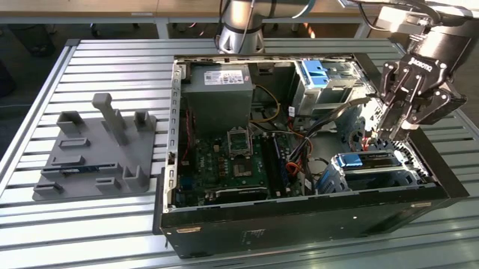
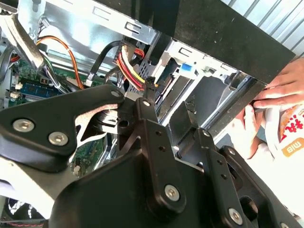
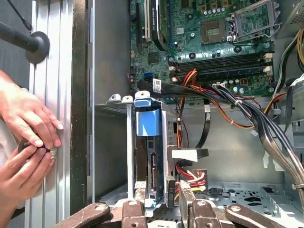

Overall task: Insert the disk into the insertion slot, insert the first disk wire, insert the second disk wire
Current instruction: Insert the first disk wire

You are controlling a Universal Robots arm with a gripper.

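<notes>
**Though the disk is seated, loose cabling is the hazard**

Since the flat silver hard drive with its light-blue plastic frame, the disk [image 3: 147,124], stands inside the silver perforated sheet-metal cage, the insertion slot [image 3: 128,142], the slotting step looks done. In the exterior view the disk [image 1: 371,162] lies flush within the insertion slot [image 1: 389,178]. The black multi-link gripper [image 1: 391,134] hangs just above the slot's open end. In the first wrist view the gripper [image 3: 161,205] is close over the disk's connector edge. Whether it is free or clenched on a plug, I cannot tell.

The main risk, as I judge it, is the bundle of red, yellow and black wires [image 3: 191,175] lying just beside the insertion slot. It is crowded and slack, so a descent could snag it, or bring a plug in crooked against the connector edge and bend it. A hard push might also shove the disk deeper or skew it in the slot.

A person's bare hands [image 3: 28,123] rest on the far side of the black computer case wall [image 3: 78,118] from the insertion slot. Any sideways swing of the arm would bring it toward them.
</notes>
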